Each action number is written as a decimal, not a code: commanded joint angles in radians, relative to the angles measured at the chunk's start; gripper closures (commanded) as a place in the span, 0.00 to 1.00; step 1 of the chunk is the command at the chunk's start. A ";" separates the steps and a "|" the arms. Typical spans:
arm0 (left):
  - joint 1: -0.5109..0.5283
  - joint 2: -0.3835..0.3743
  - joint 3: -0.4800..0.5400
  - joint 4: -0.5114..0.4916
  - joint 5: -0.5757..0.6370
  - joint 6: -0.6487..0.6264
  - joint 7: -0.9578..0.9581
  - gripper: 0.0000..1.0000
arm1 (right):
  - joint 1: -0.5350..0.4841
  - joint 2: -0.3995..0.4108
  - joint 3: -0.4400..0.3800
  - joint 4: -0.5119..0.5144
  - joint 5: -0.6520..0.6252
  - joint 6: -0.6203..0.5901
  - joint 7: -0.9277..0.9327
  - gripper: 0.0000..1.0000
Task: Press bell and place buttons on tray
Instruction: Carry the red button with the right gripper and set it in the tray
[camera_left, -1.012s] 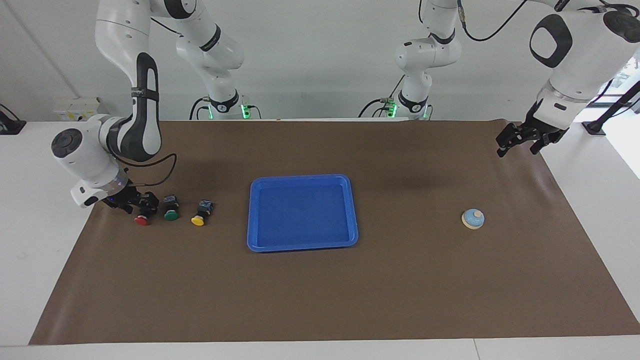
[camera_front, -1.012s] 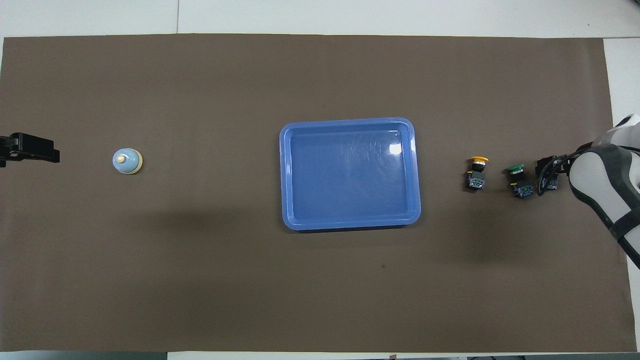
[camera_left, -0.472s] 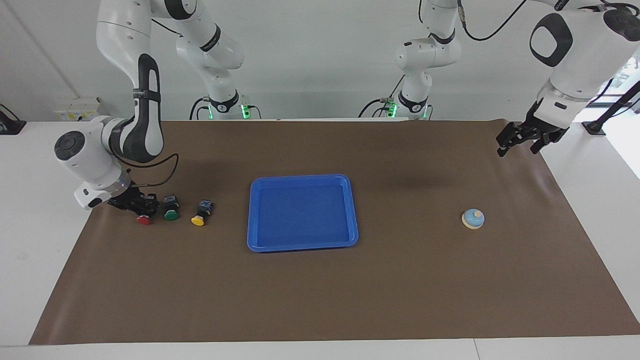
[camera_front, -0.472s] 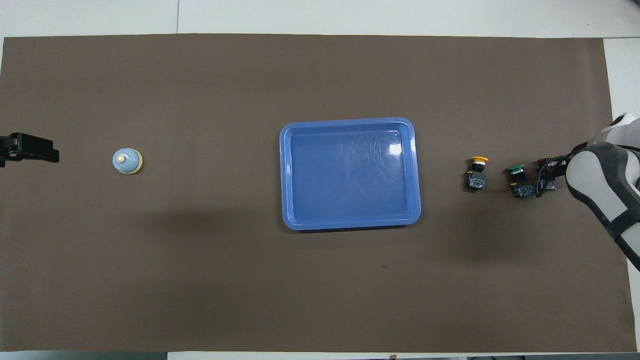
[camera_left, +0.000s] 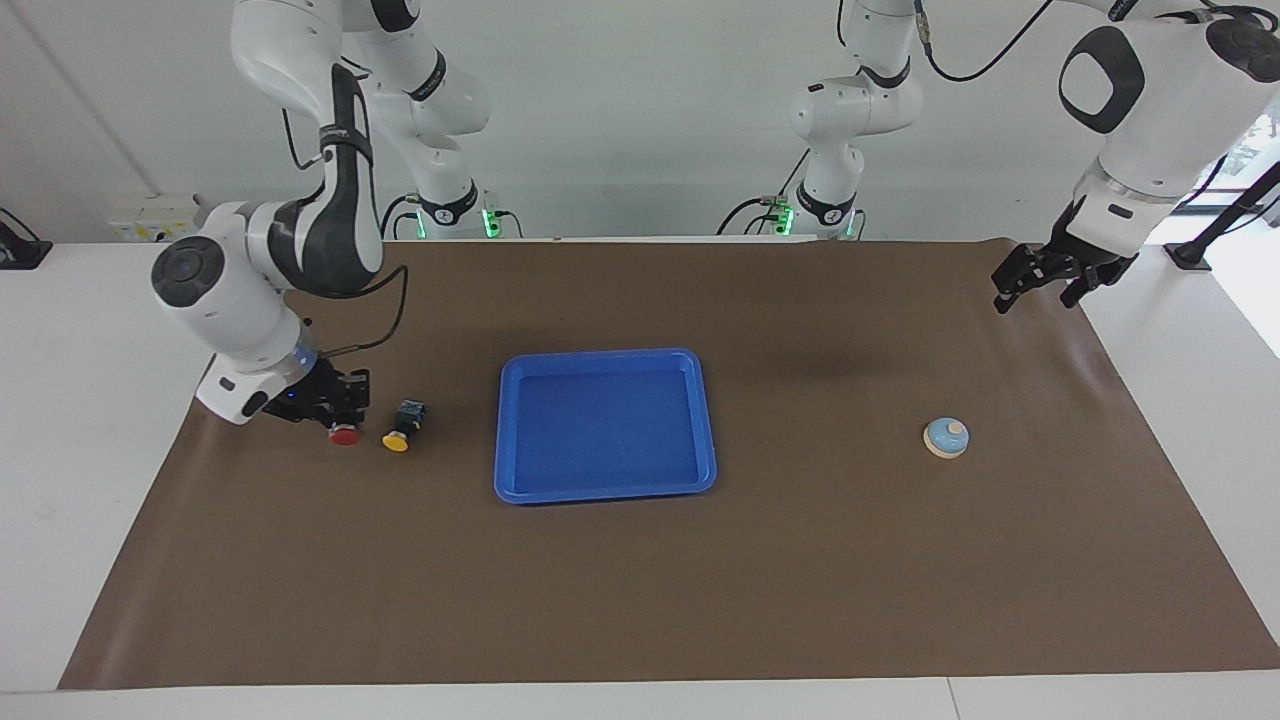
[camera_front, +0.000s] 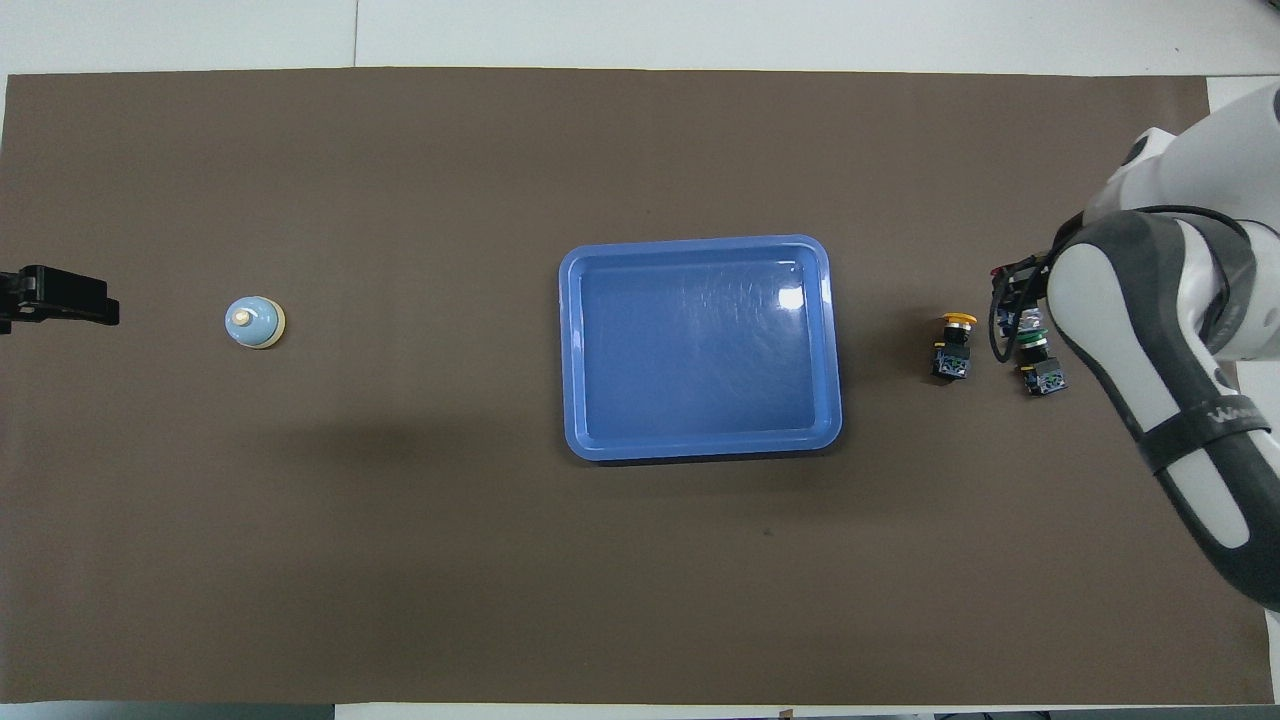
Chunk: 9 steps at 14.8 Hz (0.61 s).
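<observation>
Facing view: the right pincer (camera_left: 338, 405) has risen off the counter (camera_left: 640, 580) and shifted toward the tray (camera_left: 605, 354). It is clamped on the red button (camera_left: 345, 436), which hangs cap-down just beside the yellow button (camera_left: 398, 438). A second ago that button stood on the counter at the row's end. It is now airborne at nine o'clock from the tray. The green one is hidden by the pincer here. In my judgement the first pick is made and the carry to the tray is under way. The tray holds nothing yet. The bell (camera_left: 946, 437) sits untouched at three o'clock from the tray. The left pincer (camera_left: 1040, 278) waits, fingers apart, at one o'clock from the bell.

Overhead view: the right arm now covers the green button (camera_front: 1030, 340) in part. The yellow button (camera_front: 955, 320) is unmoved at three o'clock from the tray (camera_front: 700, 243). The bell (camera_front: 255, 322) lies at nine o'clock from the tray, and the left pincer (camera_front: 60, 297) at nine o'clock from the bell.

Writing: pale lettering on the right arm's dark strap is too small to read. No other markings are legible.
</observation>
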 joint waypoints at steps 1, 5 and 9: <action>-0.001 -0.017 0.000 -0.007 -0.004 -0.009 -0.007 0.00 | 0.137 0.007 -0.001 0.025 0.015 -0.002 0.128 1.00; -0.001 -0.017 0.000 -0.007 -0.004 -0.009 -0.007 0.00 | 0.370 0.025 -0.001 0.048 0.013 0.000 0.283 1.00; -0.001 -0.017 0.000 -0.007 -0.004 -0.009 -0.007 0.00 | 0.565 0.172 -0.002 0.179 -0.002 0.018 0.572 1.00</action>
